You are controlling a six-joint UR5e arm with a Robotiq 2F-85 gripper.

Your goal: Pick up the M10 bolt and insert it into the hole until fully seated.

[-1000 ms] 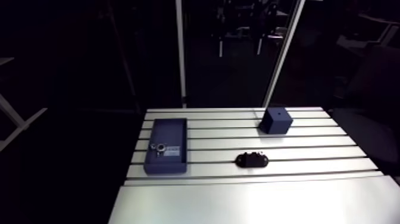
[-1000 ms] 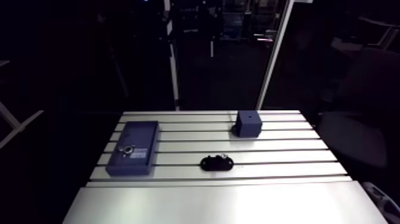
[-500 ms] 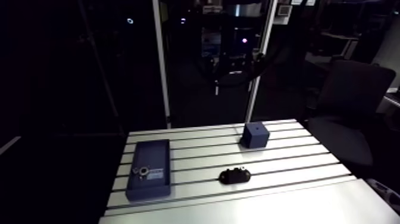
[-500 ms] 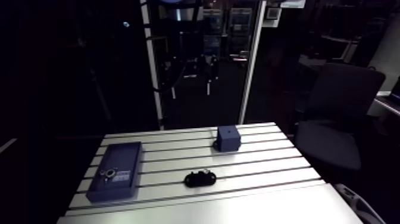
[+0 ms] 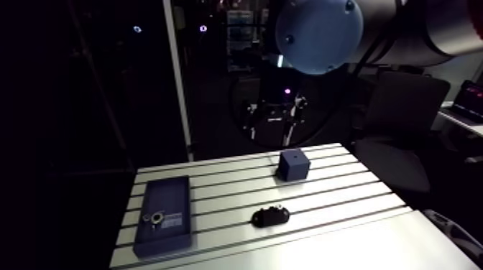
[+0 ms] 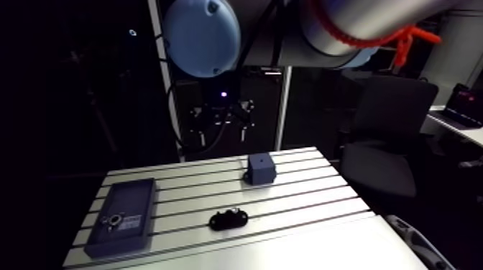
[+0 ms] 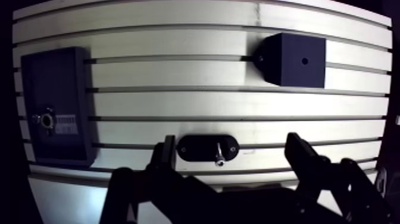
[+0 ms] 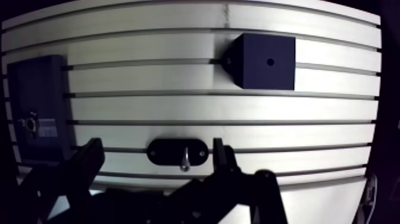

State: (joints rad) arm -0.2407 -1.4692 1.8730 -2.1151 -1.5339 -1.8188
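My gripper hangs open, fingers spread wide and holding nothing. The bolt lies on a black oval holder below, between the fingers. The dark cube with its hole sits far right, and a blue tray sits on the left.

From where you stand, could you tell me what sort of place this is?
Probably a robotics test bench: a slotted aluminium table, a dark cube with a hole, and the robot's open claw.
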